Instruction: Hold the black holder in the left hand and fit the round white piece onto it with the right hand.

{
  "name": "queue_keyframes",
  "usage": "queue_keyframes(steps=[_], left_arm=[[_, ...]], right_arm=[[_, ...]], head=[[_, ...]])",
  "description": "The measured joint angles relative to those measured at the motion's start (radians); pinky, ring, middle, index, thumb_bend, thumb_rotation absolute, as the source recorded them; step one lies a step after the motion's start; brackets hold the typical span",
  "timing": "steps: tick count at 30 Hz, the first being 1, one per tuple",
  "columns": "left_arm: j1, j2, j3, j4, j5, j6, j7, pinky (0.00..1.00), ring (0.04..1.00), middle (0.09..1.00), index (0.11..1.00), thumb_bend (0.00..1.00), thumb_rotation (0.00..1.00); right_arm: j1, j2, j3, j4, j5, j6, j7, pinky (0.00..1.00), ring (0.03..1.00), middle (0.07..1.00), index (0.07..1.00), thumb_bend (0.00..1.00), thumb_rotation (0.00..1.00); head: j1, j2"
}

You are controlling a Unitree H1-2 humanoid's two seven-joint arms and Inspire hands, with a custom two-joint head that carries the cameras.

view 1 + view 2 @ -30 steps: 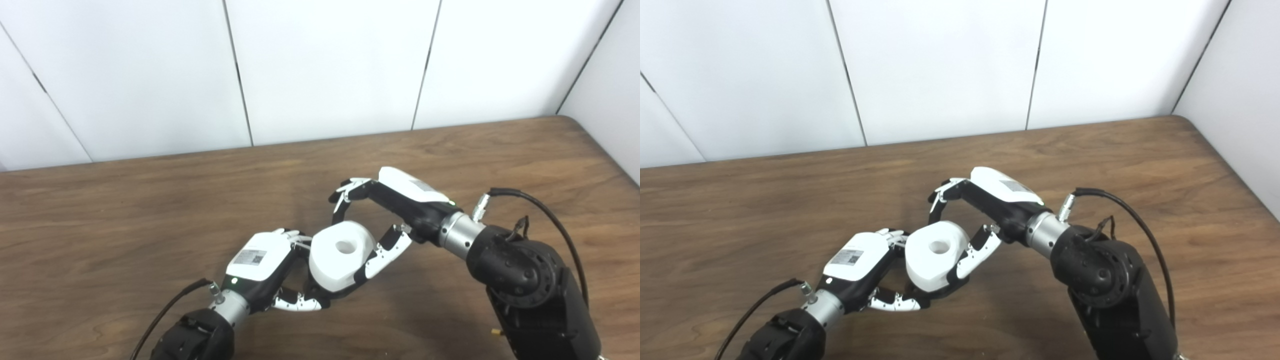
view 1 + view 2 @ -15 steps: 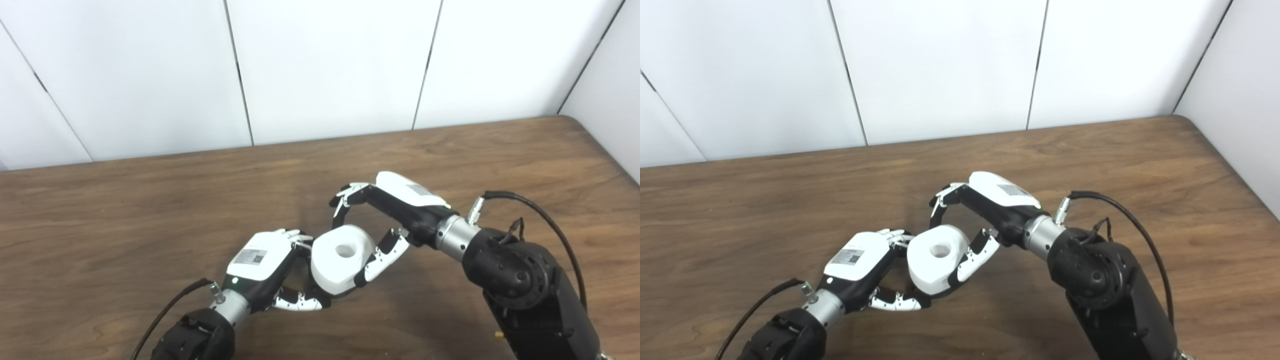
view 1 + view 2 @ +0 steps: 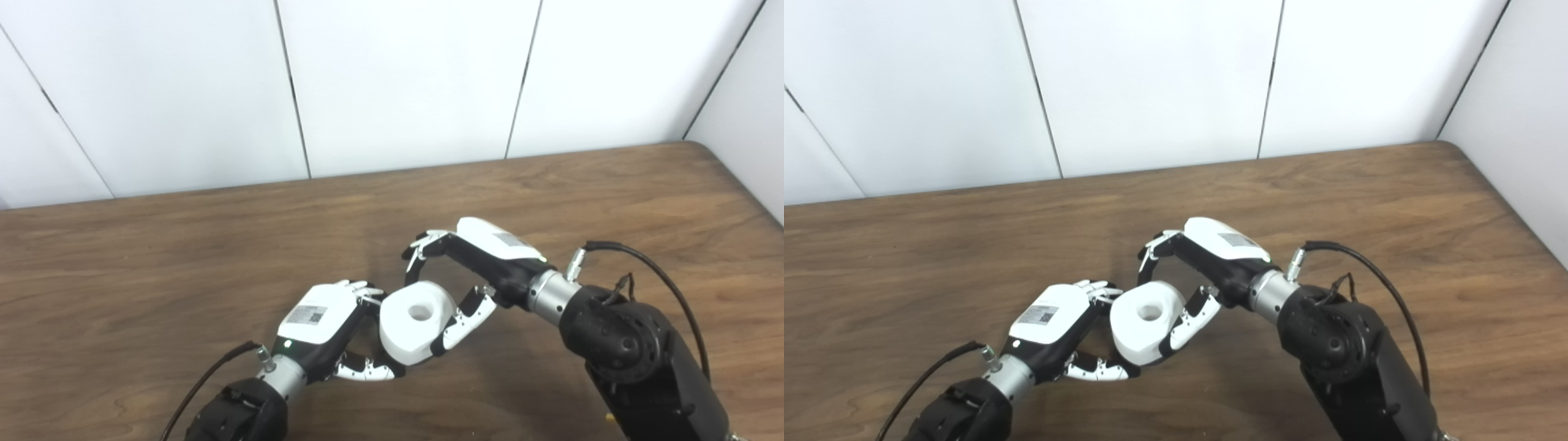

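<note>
The round white piece (image 3: 407, 334), a thick ring with a hole (image 3: 420, 312) in its top face, hangs just above the table between both hands. My left hand (image 3: 318, 324) is curled against its left and lower side, thumb underneath. The black holder is almost wholly hidden behind the piece and those fingers. My right hand (image 3: 484, 257) reaches in from the right. Its thumb (image 3: 460, 318) presses the piece's right side and its fingers (image 3: 416, 254) arch over the far edge, so it is shut on the piece.
The brown wooden table (image 3: 153, 263) spreads out on every side, with white wall panels (image 3: 398, 79) behind its far edge. The table's rounded right corner (image 3: 723, 159) lies near the side wall. Black cables trail from both wrists.
My right hand has sunk a little and shifted left, taking the white piece lower and closer against the left hand. The left hand has held still.
</note>
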State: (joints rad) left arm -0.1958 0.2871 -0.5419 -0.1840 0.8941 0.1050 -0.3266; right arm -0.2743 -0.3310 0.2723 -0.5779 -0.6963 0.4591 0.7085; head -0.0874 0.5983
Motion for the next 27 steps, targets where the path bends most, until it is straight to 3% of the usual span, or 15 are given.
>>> queue_keyframes(steps=[27], left_arm=[[0.001, -0.002, 0.001, 0.000, 0.002, 0.001, 0.000, 0.91, 0.892, 0.812, 0.490, 0.51, 0.06]], right_arm=[[-0.003, -0.004, 0.012, 0.019, 0.004, -0.034, -0.026, 0.90, 0.898, 0.794, 0.489, 0.53, 0.15]], head=[[-0.008, 0.002]])
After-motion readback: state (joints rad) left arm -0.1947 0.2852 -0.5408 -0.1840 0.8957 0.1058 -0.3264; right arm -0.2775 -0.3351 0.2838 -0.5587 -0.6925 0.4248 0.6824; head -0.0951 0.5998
